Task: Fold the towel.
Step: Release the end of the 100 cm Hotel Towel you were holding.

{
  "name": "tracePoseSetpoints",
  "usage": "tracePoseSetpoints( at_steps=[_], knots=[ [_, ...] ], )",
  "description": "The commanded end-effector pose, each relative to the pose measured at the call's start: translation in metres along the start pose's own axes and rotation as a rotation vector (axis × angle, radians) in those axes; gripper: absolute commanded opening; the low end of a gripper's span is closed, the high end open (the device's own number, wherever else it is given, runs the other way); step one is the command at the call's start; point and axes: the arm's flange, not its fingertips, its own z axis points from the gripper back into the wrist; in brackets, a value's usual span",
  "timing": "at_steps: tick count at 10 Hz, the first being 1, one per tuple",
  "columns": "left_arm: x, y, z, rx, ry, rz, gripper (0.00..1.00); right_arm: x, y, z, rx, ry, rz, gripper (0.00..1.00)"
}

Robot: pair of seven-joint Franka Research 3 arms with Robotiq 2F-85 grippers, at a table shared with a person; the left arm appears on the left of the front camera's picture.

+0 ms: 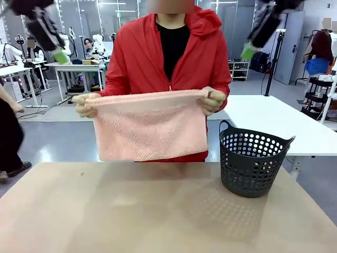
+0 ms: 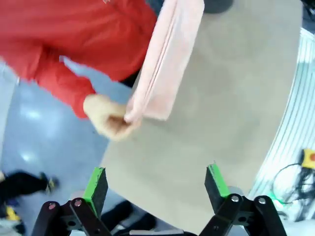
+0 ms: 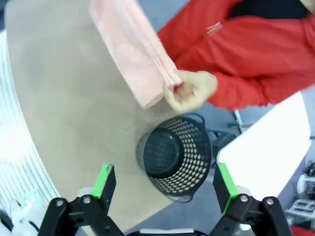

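A person in a red jacket holds the salmon-pink towel (image 1: pixel 150 129) up by its top corners, one hand (image 1: pixel 84 105) at each end. It hangs folded over the table's far edge. My left gripper (image 1: pixel 60 55) is raised high at the upper left, apart from the towel. My right gripper (image 1: pixel 247 51) is raised high at the upper right. In the left wrist view the left gripper (image 2: pixel 156 186) is open and empty, with the towel (image 2: pixel 167 59) well beyond it. From the right wrist, the right gripper (image 3: pixel 165 183) is open and empty, with the towel (image 3: pixel 133 49) beyond it.
A dark perforated basket (image 1: pixel 253 163) with handles stands on the tan table (image 1: pixel 131 216) at the right, and it also lies below my right gripper (image 3: pixel 174 157). A white table (image 1: pixel 274 121) stands behind it. Another person passes at the far left.
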Motion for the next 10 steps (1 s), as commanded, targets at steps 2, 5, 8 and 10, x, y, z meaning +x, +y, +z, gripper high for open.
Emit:
tracePoseSetpoints(
  at_steps=[2, 5, 8, 10],
  knots=[
    [-0.058, -0.013, 0.008, 0.036, -0.053, 0.350, 1.00, -0.052, 0.006, 0.015, -0.049, -0.076, -0.318, 1.00],
    [-0.074, -0.010, 0.012, 0.083, -0.079, 0.475, 1.00, -0.063, 0.004, 0.017, -0.064, -0.086, -0.404, 1.00],
    [-0.078, -0.004, 0.020, 0.056, -0.055, 0.468, 1.00, -0.067, -0.002, 0.022, -0.046, -0.062, -0.382, 1.00],
    [-0.078, -0.004, 0.020, 0.056, -0.055, 0.468, 1.00, -0.067, -0.002, 0.022, -0.046, -0.062, -0.382, 1.00]
  ],
)
